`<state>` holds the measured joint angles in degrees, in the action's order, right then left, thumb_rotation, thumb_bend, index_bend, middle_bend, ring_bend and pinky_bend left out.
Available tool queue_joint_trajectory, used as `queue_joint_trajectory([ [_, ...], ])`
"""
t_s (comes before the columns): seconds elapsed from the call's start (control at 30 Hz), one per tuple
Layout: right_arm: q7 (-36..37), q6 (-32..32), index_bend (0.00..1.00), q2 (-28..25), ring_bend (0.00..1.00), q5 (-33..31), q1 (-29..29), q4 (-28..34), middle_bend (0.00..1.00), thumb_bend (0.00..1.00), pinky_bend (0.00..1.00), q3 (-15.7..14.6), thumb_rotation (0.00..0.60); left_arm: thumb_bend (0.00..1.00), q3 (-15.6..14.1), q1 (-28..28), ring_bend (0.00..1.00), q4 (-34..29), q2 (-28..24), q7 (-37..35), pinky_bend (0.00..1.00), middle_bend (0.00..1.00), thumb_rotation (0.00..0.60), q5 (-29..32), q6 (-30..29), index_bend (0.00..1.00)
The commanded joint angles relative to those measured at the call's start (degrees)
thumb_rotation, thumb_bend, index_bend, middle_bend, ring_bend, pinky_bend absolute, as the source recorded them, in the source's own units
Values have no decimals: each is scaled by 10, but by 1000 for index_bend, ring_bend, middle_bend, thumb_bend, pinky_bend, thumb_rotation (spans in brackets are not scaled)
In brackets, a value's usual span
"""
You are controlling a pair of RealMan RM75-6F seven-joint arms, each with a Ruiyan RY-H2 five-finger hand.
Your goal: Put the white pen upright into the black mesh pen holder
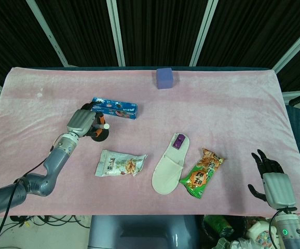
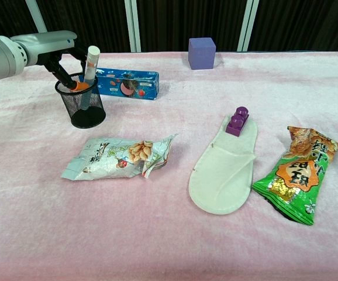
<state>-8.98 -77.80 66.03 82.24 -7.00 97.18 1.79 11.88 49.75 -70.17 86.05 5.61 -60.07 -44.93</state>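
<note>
Pink cloth (image 1: pixel 217 104) over the table, black curtain with white struts behind. On the cloth: purple block (image 2: pixel 202 53) far centre, blue box (image 2: pixel 128 84) far left, snack bag (image 2: pixel 119 157) near left, white slipper (image 2: pixel 224 170) with a purple brick (image 2: pixel 238 122) on it, green packet (image 2: pixel 295 175) at right.

White pen (image 2: pixel 89 73) with orange band, standing nearly upright, lower end inside the black mesh holder (image 2: pixel 81 106), top leaning slightly right above the rim. Holder upright, just left of the blue box.

Left hand (image 1: pixel 85 123) reaching in from the left over the holder, dark fingers (image 2: pixel 61 70) at its rim beside the pen; cannot tell whether gripping the pen. Right hand (image 1: pixel 272 179) near right edge, fingers spread, holding nothing.
</note>
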Motion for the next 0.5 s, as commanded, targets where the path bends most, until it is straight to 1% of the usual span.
queue_joint_trajectory([
  [0.03,0,0,0,0,167,0,0,0,17,176,164,0,600,373,0,0,34,1,0,0,100,496,600,0,1,553],
  [0.5,1,1,0,-1,167,1,-1,-1,17,175,164,-1,600,373,2,-3,34,-2,-1,4,101,497,600,-2,-4,556],
])
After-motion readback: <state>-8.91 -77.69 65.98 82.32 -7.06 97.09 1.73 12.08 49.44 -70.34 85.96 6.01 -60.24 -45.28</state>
